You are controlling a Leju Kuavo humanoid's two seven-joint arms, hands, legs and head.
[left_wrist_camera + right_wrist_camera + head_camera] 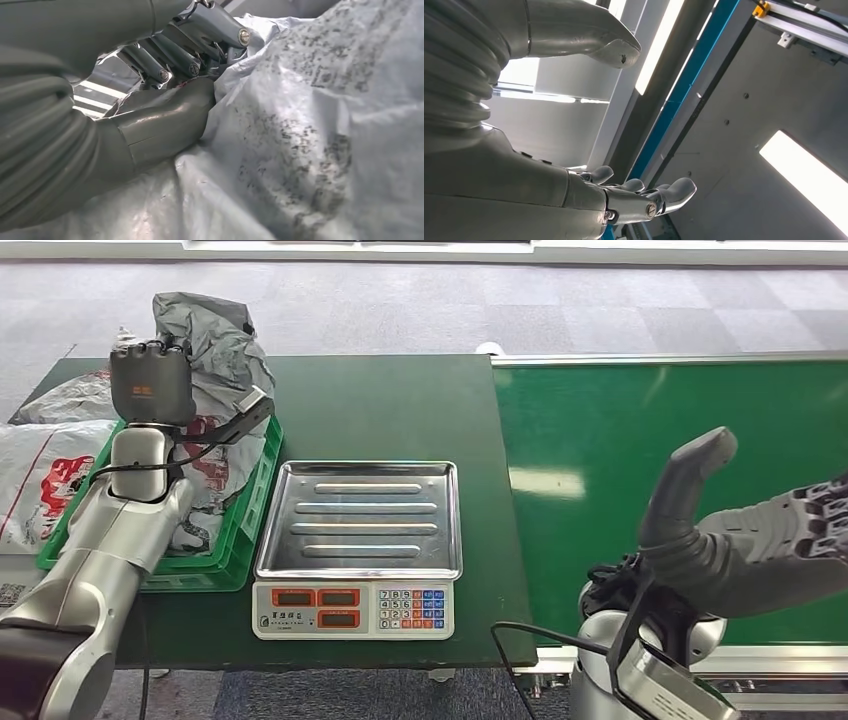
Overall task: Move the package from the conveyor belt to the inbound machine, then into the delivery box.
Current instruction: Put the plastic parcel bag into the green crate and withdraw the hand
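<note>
Reaching over the green crate (243, 540) at the desk's (380, 410) left, the left hand (165, 90) pinches the grey package (215, 360), thumb and fingers closed on its wrinkled film, directly above the crate. The scale (358, 545) sits just right of it. The right hand (624, 195) hovers spread, palm up, over the green conveyor belt (600, 440), holding nothing.

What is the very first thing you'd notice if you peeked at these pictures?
Probably the shiny metal scale in the middle of the dark green table, its tray bare. Next, the crinkly grey package over the green crate on the left, where the robot's left hand pinches the plastic. On the right, the right hand hangs palm-up over the bright green conveyor belt, holding nothing.
</note>
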